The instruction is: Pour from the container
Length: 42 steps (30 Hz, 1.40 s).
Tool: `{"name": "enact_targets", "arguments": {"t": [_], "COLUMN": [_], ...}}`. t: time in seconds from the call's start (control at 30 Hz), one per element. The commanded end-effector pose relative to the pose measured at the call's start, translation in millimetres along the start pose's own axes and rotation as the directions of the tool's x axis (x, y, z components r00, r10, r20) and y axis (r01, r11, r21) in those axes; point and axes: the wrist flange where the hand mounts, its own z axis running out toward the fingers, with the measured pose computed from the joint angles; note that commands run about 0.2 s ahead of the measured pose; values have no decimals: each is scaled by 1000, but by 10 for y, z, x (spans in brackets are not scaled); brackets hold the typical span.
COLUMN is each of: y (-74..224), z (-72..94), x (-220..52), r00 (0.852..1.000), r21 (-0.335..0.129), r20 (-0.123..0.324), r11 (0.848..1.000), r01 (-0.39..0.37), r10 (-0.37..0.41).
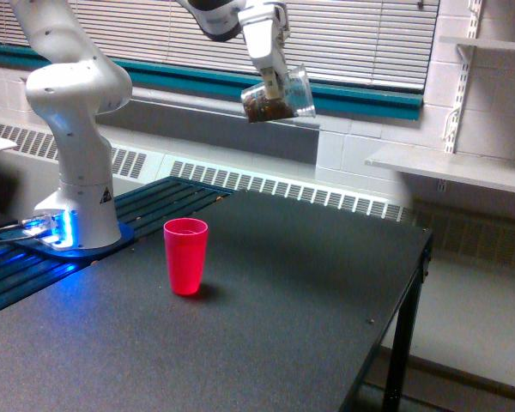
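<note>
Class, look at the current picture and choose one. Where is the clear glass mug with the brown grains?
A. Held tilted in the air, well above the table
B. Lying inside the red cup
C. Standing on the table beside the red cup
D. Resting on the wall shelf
A. The hand holds the glass mug tilted in front of the blinds, high above the table; the red cup stands alone below.

The arm's upper links run off the top edge; the mug's handle cannot be made out.
</note>
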Motion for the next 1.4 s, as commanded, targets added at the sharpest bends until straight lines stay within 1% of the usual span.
{"name": "enact_targets", "arguments": {"t": [0.03,0.23,0.57,0.73,1.0,1.1,1.3,1.4], "y": [136,233,338,423,551,587,674,709], "z": [-34,-25,-45,-66,-58,-63,-43,-43], "x": [36,28,-125,-149,-155,-145,-169,-172], "r00": [997,994,988,981,969,963,955,947], "r21": [-27,-51,-74,-90,-120,-124,-147,-152], "r20": [-7,-6,21,32,30,27,30,25], "r11": [997,993,985,978,963,957,947,938], "r01": [-75,-111,-153,-189,-240,-263,-287,-312], "r10": [75,111,155,192,246,268,294,319]}}
